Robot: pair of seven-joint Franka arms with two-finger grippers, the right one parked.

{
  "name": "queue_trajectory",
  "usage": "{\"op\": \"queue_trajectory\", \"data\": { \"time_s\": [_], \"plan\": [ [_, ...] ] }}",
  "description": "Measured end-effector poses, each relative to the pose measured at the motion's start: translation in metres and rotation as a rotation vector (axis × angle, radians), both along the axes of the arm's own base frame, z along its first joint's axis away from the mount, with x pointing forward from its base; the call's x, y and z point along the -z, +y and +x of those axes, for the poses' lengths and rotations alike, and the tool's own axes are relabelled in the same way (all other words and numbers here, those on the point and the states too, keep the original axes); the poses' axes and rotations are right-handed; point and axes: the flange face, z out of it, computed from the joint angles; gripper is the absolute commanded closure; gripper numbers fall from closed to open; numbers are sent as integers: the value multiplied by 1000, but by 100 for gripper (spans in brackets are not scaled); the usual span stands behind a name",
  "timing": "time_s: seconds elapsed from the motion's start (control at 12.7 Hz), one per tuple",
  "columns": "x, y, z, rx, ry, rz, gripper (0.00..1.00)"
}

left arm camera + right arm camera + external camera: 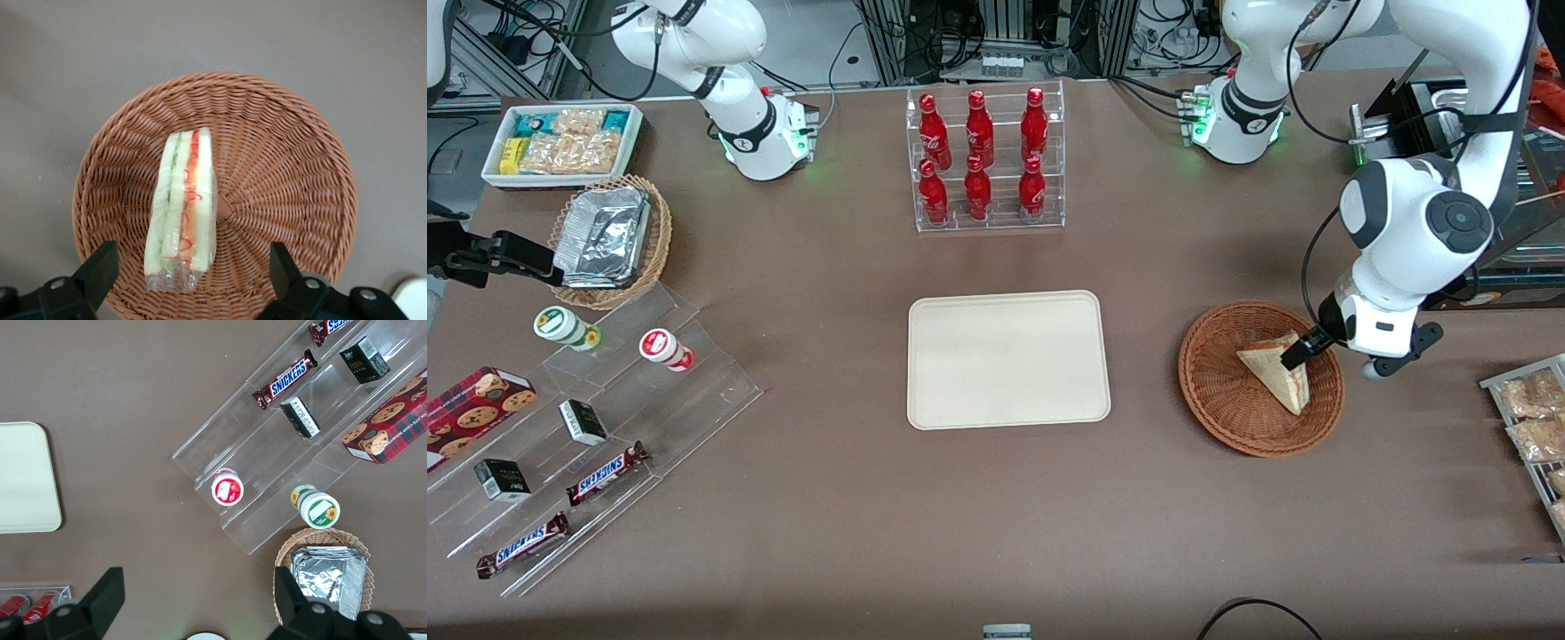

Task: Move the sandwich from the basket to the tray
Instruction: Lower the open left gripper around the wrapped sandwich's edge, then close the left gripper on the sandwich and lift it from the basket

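Note:
The sandwich (1276,371) is a wrapped triangular wedge lying in the round reddish-brown basket (1218,400). Its cut edge shows pale, green and red layers (183,210) under clear film. My gripper (1294,356) hangs over the sandwich inside the basket (280,153). It is open (192,267), one finger on each side of the sandwich's end, with wide gaps and no contact. The cream tray (1008,359) lies flat on the table beside the basket, toward the parked arm's end, and holds nothing.
A clear rack of red bottles (983,160) stands farther from the front camera than the tray. Bagged snacks on a wire rack (1534,427) sit at the working arm's end. Acrylic steps with candy bars (605,471) and a foil-filled basket (609,240) lie toward the parked arm's end.

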Motion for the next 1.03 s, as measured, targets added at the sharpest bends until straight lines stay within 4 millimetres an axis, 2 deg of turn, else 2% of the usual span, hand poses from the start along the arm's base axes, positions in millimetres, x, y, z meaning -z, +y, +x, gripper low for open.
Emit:
{"op": "queue_trajectory", "data": {
  "time_s": [0.16, 0.47, 0.95, 1.03],
  "plan": [
    [10, 2, -7, -111, -6, -13, 0],
    [21, 2, -11, -149, 18, -15, 0],
    [66, 1, -13, -150, 81, -14, 0],
    [73, 1, -12, -151, 77, -15, 15]
  ]
}}
